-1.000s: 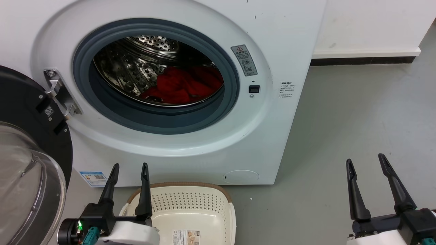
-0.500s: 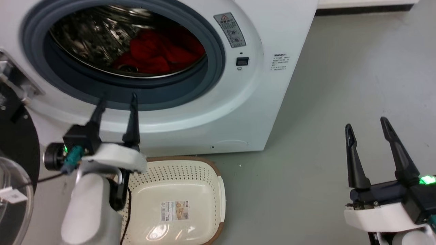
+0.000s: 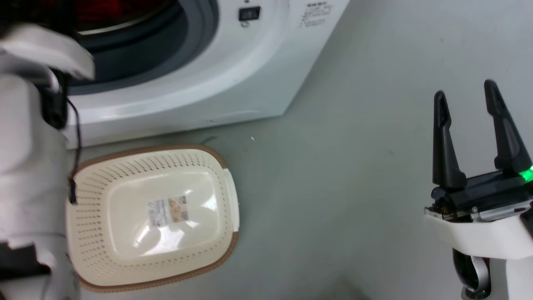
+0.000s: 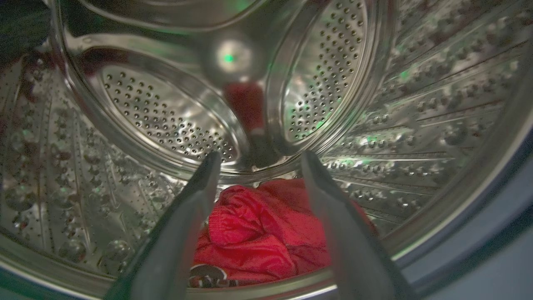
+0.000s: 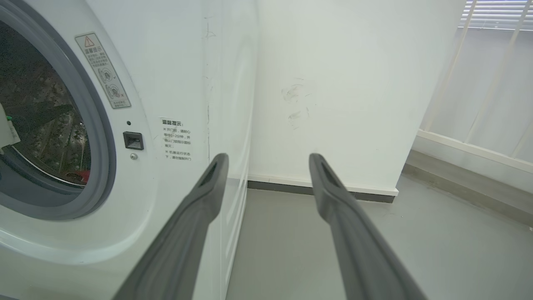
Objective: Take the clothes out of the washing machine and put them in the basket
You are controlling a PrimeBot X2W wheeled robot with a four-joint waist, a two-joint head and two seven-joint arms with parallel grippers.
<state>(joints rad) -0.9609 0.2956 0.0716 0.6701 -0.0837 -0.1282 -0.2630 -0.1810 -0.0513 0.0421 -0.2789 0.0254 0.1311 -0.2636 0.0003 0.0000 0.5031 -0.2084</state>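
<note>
The clothes [image 4: 258, 233] lie as a crumpled bright red heap at the bottom of the perforated steel drum [image 4: 166, 125]. My left gripper [image 4: 259, 156] is open inside the drum, its fingers spread just above and in front of the red fabric, holding nothing. In the head view the washing machine [image 3: 250, 71] fills the top left, with a sliver of red clothes [image 3: 125, 5] behind its grey porthole rim. My pale left forearm [image 3: 25, 166] reaches up into the opening. The cream basket [image 3: 145, 149] sits on the floor below the porthole. My right gripper [image 3: 465, 88] hangs open over the floor, far right.
Bare grey floor [image 3: 333, 187] lies between the basket and my right gripper. In the right wrist view the washing machine [image 5: 175, 83] stands against a white wall [image 5: 333, 83] with a dark skirting, and a blinded window [image 5: 495, 16] is at the far right.
The head camera has tipped down and right. My left gripper has moved from beside the basket into the drum. The right gripper stays open at the right.
</note>
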